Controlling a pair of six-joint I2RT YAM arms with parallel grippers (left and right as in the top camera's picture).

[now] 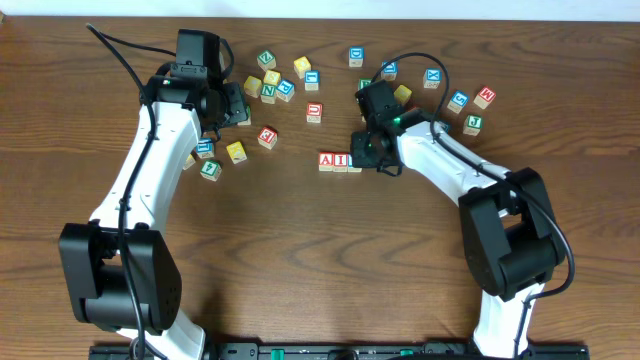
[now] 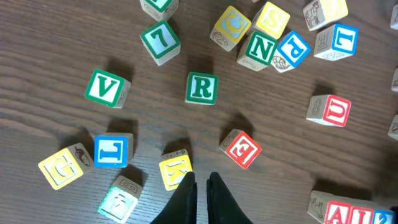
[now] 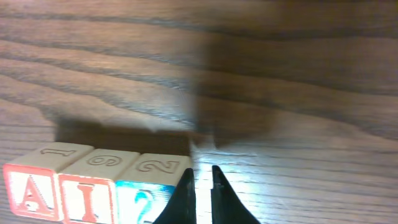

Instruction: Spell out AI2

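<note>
Three cubes stand side by side in a row at the table's middle: the red A (image 1: 326, 160), the red I (image 1: 341, 160) and the blue 2 (image 3: 146, 194). In the right wrist view the A (image 3: 31, 186) and the 2 touch the I. My right gripper (image 3: 200, 169) is shut with nothing between its fingers, and its left finger sits against the right side of the 2. From overhead the right gripper (image 1: 368, 152) covers most of the 2. My left gripper (image 2: 200, 175) is shut and empty, hovering over loose cubes at the back left.
Loose letter cubes lie scattered: a yellow K (image 2: 175, 169) just ahead of the left fingers, a red E (image 2: 241, 149), a green R (image 2: 201, 88), a red U (image 1: 314, 112), and a cluster at the back right (image 1: 460, 100).
</note>
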